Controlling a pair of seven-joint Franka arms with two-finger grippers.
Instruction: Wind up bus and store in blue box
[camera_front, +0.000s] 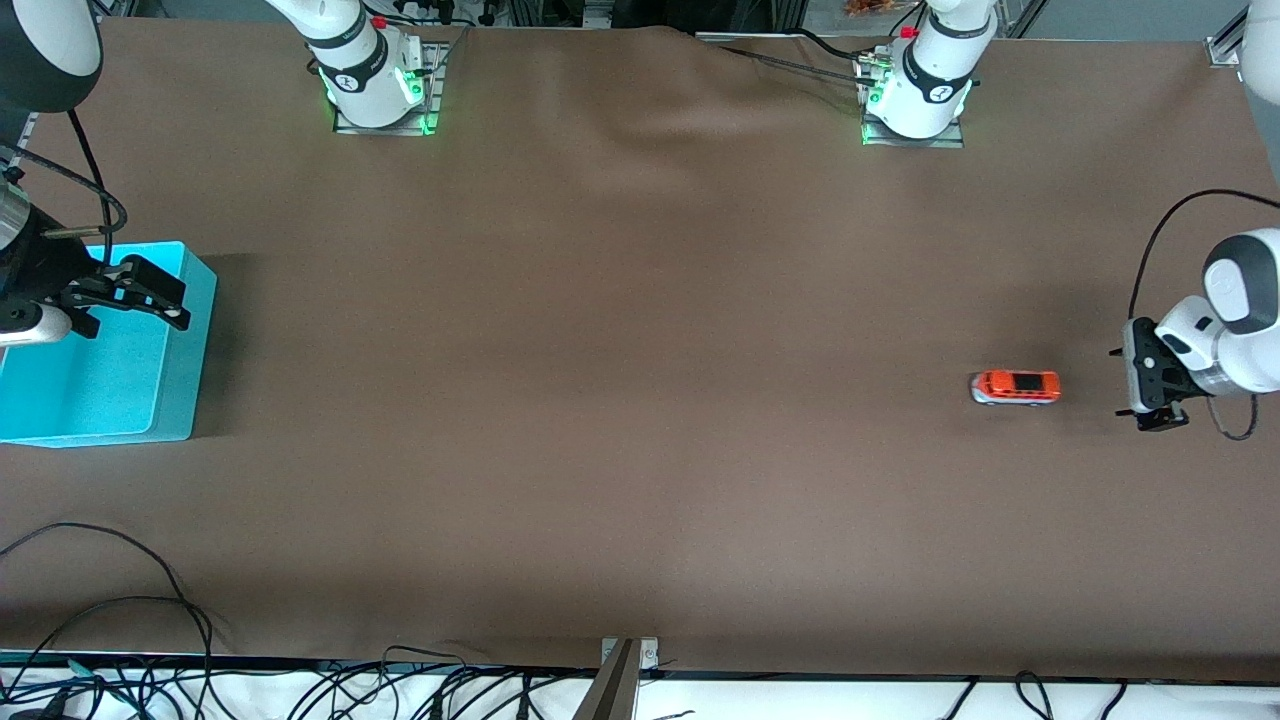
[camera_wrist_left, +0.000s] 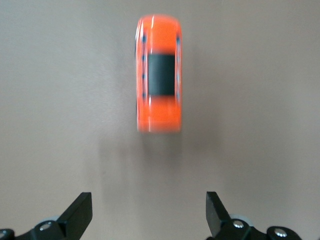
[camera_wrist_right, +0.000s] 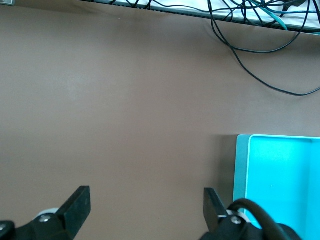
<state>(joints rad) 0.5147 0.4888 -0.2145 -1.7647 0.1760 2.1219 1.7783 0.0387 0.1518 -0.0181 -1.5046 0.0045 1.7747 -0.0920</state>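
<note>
The small orange-red bus (camera_front: 1015, 387) with a dark roof panel stands on its wheels on the brown cloth toward the left arm's end of the table. It looks blurred in the left wrist view (camera_wrist_left: 159, 73). My left gripper (camera_front: 1158, 412) hangs open just beside the bus, apart from it, with nothing between its fingers (camera_wrist_left: 148, 212). The cyan blue box (camera_front: 185, 330) sits at the right arm's end of the table, its rim also in the right wrist view (camera_wrist_right: 242, 170). My right gripper (camera_front: 160, 290) is open and empty above the box's edge (camera_wrist_right: 145, 210).
Both arm bases (camera_front: 375, 85) stand along the table's edge farthest from the front camera. Black cables (camera_front: 120, 640) trail over the edge nearest the camera, and cables (camera_wrist_right: 250, 30) show in the right wrist view. A metal bracket (camera_front: 628, 655) sits mid-edge.
</note>
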